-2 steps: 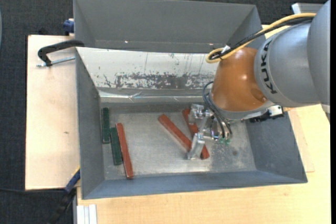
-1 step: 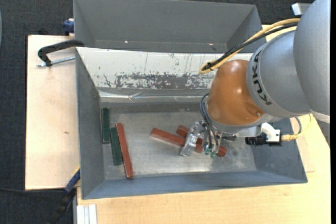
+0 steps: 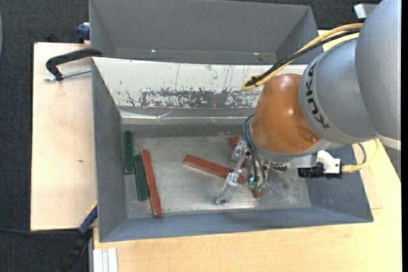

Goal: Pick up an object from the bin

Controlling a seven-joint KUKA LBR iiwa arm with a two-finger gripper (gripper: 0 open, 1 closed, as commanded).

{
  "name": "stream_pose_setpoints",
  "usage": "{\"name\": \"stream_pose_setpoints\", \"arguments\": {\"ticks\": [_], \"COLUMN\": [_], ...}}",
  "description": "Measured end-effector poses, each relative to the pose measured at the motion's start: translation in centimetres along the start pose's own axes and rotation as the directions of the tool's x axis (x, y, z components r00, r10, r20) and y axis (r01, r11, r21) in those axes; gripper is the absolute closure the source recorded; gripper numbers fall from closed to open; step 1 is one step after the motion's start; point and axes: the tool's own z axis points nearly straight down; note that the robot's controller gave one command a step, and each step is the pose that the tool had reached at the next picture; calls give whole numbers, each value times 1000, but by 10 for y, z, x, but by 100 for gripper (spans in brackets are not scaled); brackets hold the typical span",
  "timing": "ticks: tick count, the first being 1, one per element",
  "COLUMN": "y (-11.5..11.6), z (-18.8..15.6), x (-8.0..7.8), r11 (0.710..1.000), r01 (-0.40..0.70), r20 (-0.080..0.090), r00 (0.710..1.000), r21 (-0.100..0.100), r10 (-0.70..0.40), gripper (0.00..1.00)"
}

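Observation:
My gripper hangs low in the bin's right half, just under the arm's orange cover, its metal tip close to the floor. A flat red-brown bar lies on the floor just left of it, its right end reaching up to the gripper. A small red piece peeks out from under the gripper's right side, and another red bit shows behind it. Whether anything is gripped is hidden.
Along the bin's left wall lie two dark green sticks and a long red-brown stick, side by side. The arm and its cover hide the bin's right part.

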Motion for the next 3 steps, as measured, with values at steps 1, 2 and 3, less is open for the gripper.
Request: {"name": "stream_pose_setpoints", "arguments": {"ticks": [1,2,3], "y": [0,0,3], "z": [0,1,-119], "x": [0,0,-10], "r11": [1000,1000,999], "r01": [0,-1,48], "r20": [-1,-1,1], "r00": [1000,1000,999], "r21": [0,0,0], "r10": [0,1,-48], "gripper": [100,100,100]}}
